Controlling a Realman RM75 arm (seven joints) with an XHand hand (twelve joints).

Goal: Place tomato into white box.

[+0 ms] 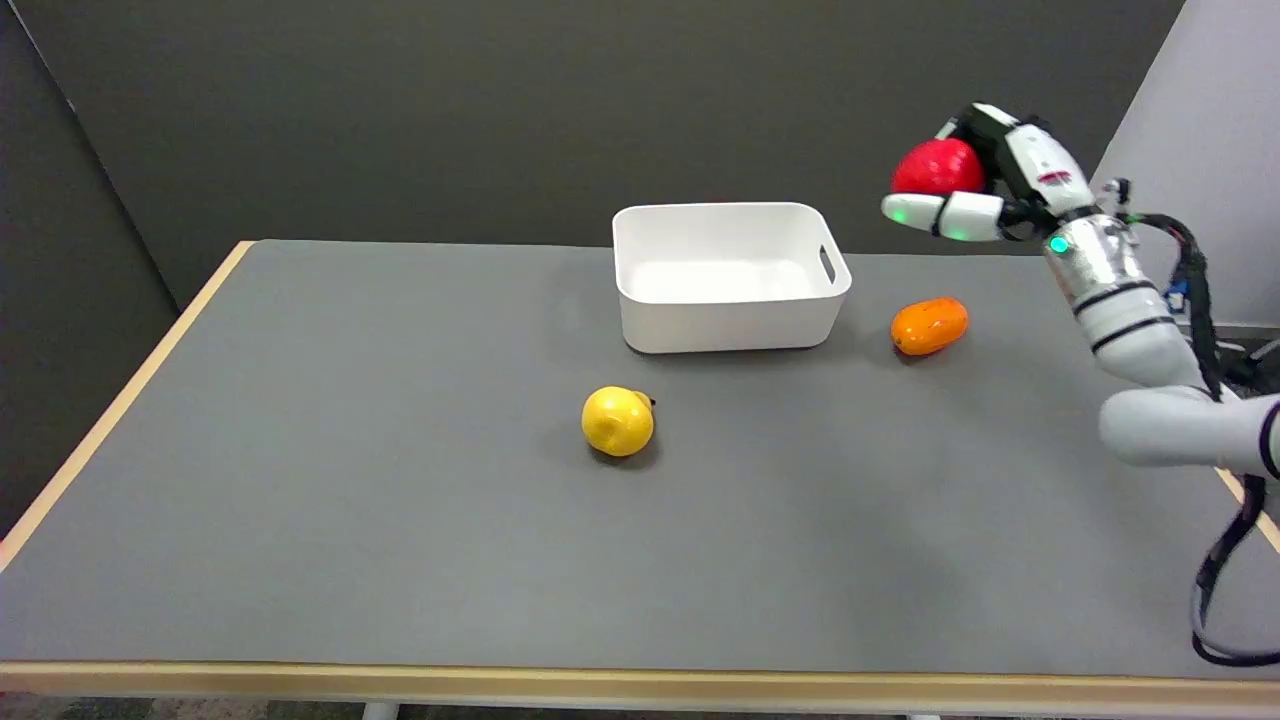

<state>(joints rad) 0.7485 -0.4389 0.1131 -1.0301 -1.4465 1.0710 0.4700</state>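
Tomato (935,167) is up in the air, red and round, gripped by the right hand (985,185), well above table level and off to the right of the box (728,275). Scanning left to right w/ the box as the anchor: grey table (350,520) w/ a pale wood edge runs the full width. Yellow fruit (618,421) sits on the table in front of the box, a bit left of its middle, apart from it. Box itself is white, open-topped, w/ a slot handle on its right wall, standing upright toward the far side of the table; inside looks bare white. Orange fruit (929,325) lies on the table just right of the box, near but not touching. Above that fruit, higher than the box rim, the hand wraps the tomato: fingers (945,213) curl under it, green lights glowing on them, palm behind it. White arm (1140,340) comes in from the lower right, black cable trailing along it.
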